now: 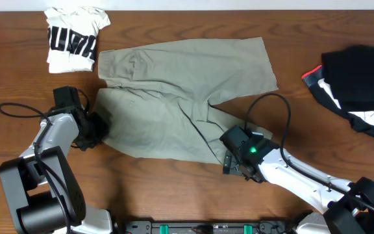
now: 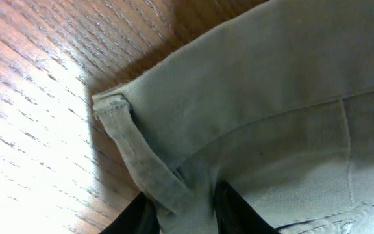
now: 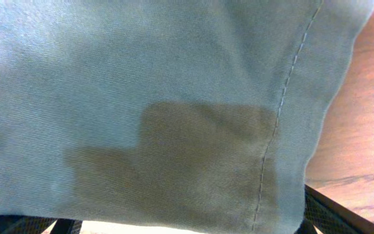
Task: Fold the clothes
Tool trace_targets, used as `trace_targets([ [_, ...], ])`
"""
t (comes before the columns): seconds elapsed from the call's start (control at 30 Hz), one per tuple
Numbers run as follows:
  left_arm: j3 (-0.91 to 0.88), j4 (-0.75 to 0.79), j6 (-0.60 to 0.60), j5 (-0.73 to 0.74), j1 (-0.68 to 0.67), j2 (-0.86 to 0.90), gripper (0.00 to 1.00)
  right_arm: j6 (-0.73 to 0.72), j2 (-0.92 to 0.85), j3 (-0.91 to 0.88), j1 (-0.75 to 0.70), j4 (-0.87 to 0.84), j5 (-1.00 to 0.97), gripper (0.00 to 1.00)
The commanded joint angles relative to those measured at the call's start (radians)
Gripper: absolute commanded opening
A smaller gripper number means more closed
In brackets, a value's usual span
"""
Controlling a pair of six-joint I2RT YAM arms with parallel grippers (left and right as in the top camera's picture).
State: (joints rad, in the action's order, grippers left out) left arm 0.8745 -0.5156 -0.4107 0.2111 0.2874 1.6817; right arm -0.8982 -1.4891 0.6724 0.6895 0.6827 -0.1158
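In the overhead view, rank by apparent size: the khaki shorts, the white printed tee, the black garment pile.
1. khaki shorts
2. black garment pile, partly cut off by the frame edge
3. white printed tee

Surface: you have a brown wood-grain table (image 1: pixel 174 195).
Centre: your khaki shorts (image 1: pixel 174 97) lie spread on it, waist to the left and 2 legs to the right.
Top left: 1 folded white printed tee (image 1: pixel 73 39), just beside the waist.
Right edge: 1 black garment heap (image 1: pixel 359 78), well apart from the shorts.
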Motion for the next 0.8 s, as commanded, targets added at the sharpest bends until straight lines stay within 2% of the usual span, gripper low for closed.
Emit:
trace_targets([
  [0.0, -0.003, 0.002, 0.010, 0.006, 0.006, 0.013, 0.29, 0.006, 0.008, -0.011, -0.009, -0.010, -0.063, 0.91],
  [0.47, -0.003, 0.002, 0.014, 0.006, 0.006, 0.013, 0.29, 0.010, 0.034, -0.011, -0.008, -0.041, -0.143, 0.77],
  [0.67, -0.003, 0.002, 0.014, 0.006, 0.006, 0.013, 0.29, 0.017, 0.065, -0.011, -0.008, -0.040, -0.158, 0.61],
  [0.7, -0.003, 0.002, 0.014, 0.006, 0.006, 0.013, 0.29, 0.020, 0.072, -0.011, -0.008, -0.040, -0.157, 0.56],
  [0.77, -0.003, 0.002, 0.014, 0.006, 0.006, 0.013, 0.29, 0.021, 0.080, -0.011, -0.008, -0.040, -0.157, 0.38],
])
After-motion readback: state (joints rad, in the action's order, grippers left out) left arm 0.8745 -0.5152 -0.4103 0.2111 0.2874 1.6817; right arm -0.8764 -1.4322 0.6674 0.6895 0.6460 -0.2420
